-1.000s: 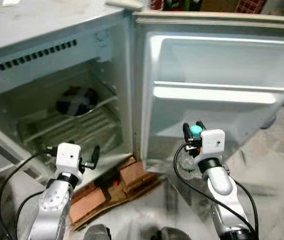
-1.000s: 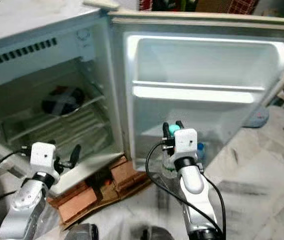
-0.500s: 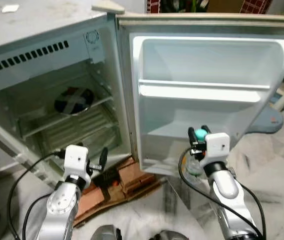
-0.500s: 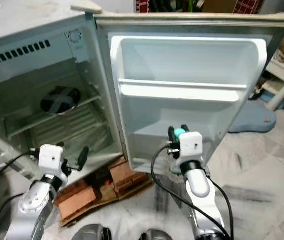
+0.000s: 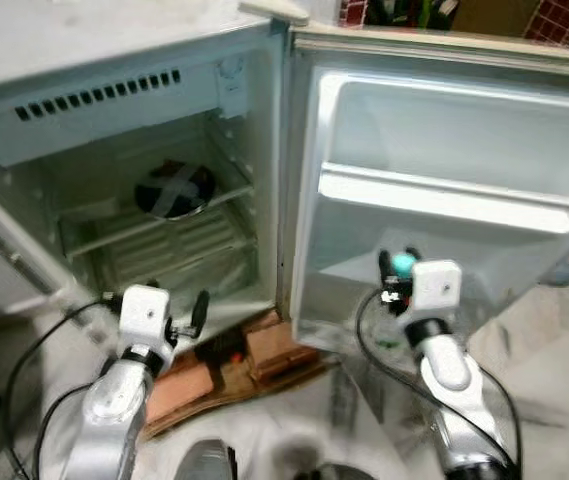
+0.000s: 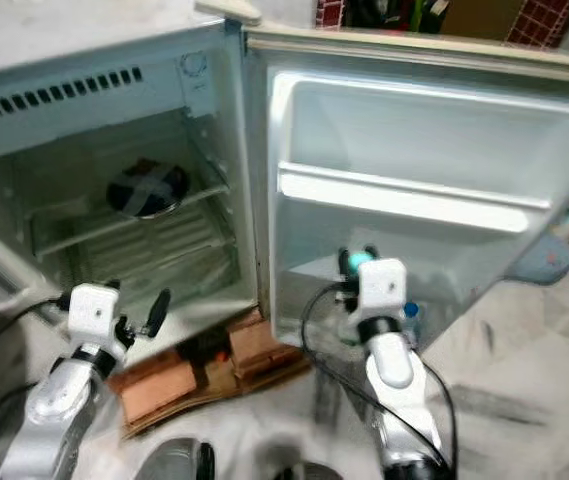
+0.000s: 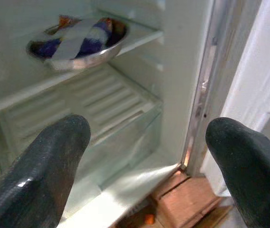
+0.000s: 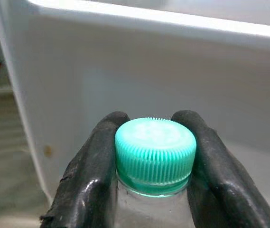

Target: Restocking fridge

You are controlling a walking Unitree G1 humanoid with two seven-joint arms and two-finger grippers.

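The fridge (image 5: 124, 130) stood open, its door (image 6: 434, 190) swung wide. A foil-taped bowl (image 5: 175, 189), contents unclear, sat on the upper shelf. The right gripper (image 8: 154, 156) clenched a clear bottle (image 8: 149, 209) by its teal cap (image 8: 154, 154) before the door's lowest shelf. The left gripper (image 7: 149, 156) hung spread, holding nothing, near the fridge's bottom edge.

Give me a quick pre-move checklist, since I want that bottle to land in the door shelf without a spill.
1. Grip on bottle: right tool pinches it at the green cap, fingers on both sides: ok.
2. Fridge door open: swung wide, shelves facing the robot: ok.
3. Lower door shelf free: what shows looks bare, but the arm hides part of it: cannot tell.
4. Bottle upright: cap points up, body hangs below: ok.
5. Left tool out of the way: open, holding nothing, before the fridge compartment: ok.
6. Cap screwed tight: cannot tell.
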